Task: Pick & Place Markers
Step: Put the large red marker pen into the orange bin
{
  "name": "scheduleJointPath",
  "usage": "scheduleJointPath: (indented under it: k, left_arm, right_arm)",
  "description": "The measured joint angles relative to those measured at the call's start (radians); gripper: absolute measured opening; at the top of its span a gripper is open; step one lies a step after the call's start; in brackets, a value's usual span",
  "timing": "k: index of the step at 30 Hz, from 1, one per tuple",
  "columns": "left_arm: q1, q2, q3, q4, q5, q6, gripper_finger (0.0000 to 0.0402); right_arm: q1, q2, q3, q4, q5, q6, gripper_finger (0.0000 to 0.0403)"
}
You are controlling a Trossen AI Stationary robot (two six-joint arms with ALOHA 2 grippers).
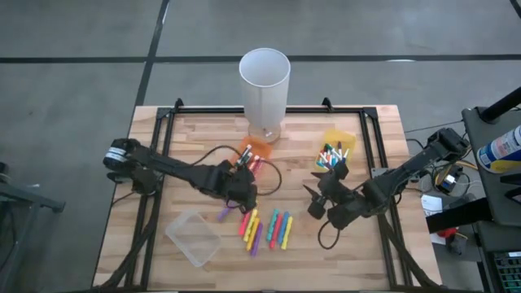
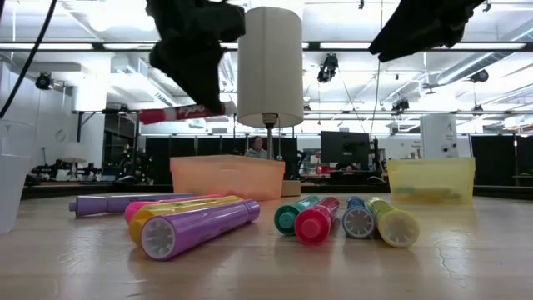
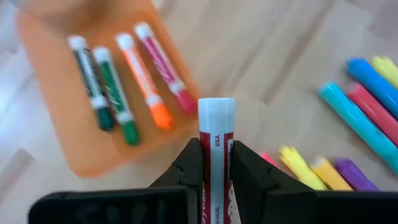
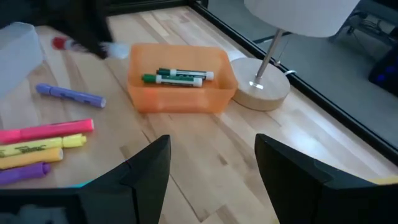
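Several coloured markers (image 1: 264, 229) lie flat on the wooden table (image 1: 366, 252) near its front middle, and show close up in the low view (image 2: 200, 225). A red marker (image 2: 179, 112) with a white end hangs in the air beside the orange bin (image 1: 260, 150), my left gripper (image 1: 244, 177) shut on it. The orange bin (image 3: 74, 143) holds several markers. Right of the loose markers, my right gripper (image 1: 312, 200) hovers above the table, open and with nothing between its fingers (image 4: 149, 174). My left gripper pinches the red marker's barrel (image 3: 216, 149) between its two fingers (image 3: 189, 168), just behind the white end (image 3: 216, 112), which sticks out past the fingertips. The fingers slant down from above. The marker is lifted clear of the table and lies about level (image 2: 166, 114).
A tall white cylinder on a wooden foot (image 1: 264, 81) stands at the far middle, just behind the orange bin. A yellow bin (image 1: 336, 146) with markers sits at the far right, a clear bin (image 1: 194, 238) at the near left. A black frame (image 1: 167, 122) rims the table.
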Motion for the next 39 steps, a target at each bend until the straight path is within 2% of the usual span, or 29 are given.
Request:
scheduleJointPath:
  k: [10,16,30,39]
  left_arm:
    - [0.186,-0.001,0.025,0.012,0.003,0.136,0.0048]
    - [0.275,-0.001,0.025,0.099,0.095,0.202,0.0048]
    - [0.380,0.007,0.024,0.166,0.128,0.269,0.0057]
    - [0.421,0.094,0.009,0.187,0.191,0.287,0.0058]
  right_arm:
    - [0.000,0.061,-0.002,-0.002,0.022,-0.021,0.0226]
    - [0.000,0.105,-0.002,-0.001,0.021,-0.008,0.0226]
    - [0.000,0.112,-0.002,-0.002,0.020,0.008,0.0226]
    - [0.000,0.112,-0.002,0.002,0.016,0.009,0.0226]
